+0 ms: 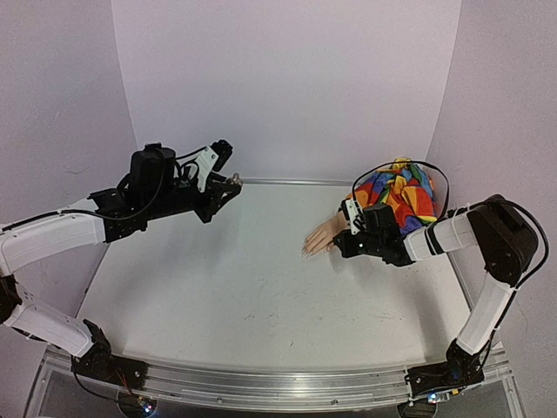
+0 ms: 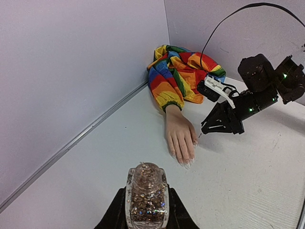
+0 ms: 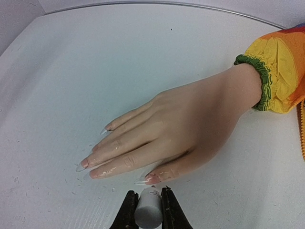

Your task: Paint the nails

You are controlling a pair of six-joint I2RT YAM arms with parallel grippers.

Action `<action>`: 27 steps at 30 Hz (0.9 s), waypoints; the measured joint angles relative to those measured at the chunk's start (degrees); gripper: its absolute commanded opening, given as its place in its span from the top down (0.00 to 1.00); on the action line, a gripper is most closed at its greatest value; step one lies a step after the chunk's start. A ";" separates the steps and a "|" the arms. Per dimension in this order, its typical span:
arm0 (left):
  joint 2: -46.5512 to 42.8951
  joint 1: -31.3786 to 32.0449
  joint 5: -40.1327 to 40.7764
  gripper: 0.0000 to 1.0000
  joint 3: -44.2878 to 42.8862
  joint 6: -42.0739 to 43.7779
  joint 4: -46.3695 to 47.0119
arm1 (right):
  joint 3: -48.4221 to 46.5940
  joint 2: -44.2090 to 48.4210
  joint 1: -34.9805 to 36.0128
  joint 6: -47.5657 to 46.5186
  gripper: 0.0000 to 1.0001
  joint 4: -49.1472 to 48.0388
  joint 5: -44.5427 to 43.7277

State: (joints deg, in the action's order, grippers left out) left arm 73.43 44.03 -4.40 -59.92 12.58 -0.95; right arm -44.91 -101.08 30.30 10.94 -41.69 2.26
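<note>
The peach mannequin hand lies palm down on the white table, its wrist in a rainbow sleeve. Its nails are long, clear and pointed; the thumb nail looks wet and glossy. My right gripper is shut on a white brush cap, held just over the thumb tip. In the left wrist view the right gripper sits beside the hand. My left gripper is shut on an uncapped glitter polish bottle, held in the air at the back left, well away from the hand.
Pale walls enclose the table on the left, back and right. A metal rail runs along the near edge between the arm bases. A black cable loops over the sleeve. Small clear droplets dot the table near the fingertips.
</note>
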 measured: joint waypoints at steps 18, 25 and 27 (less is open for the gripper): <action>-0.31 -0.28 0.04 1.00 0.50 0.96 0.11 | -0.02 -0.81 0.00 0.02 1.00 -1.22 0.04; -0.31 -0.28 0.00 1.00 0.50 0.96 0.57 | -0.09 -1.16 0.00 0.00 1.00 -1.22 0.04; -0.31 -0.28 -0.02 1.00 0.50 0.96 0.57 | -0.15 -1.16 0.00 0.00 1.00 -1.22 0.07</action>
State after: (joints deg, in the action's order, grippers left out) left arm 73.12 43.75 -4.43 -59.42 13.54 -0.38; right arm -45.06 -102.24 30.30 10.94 -42.92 2.33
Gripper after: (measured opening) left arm 0.214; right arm 0.139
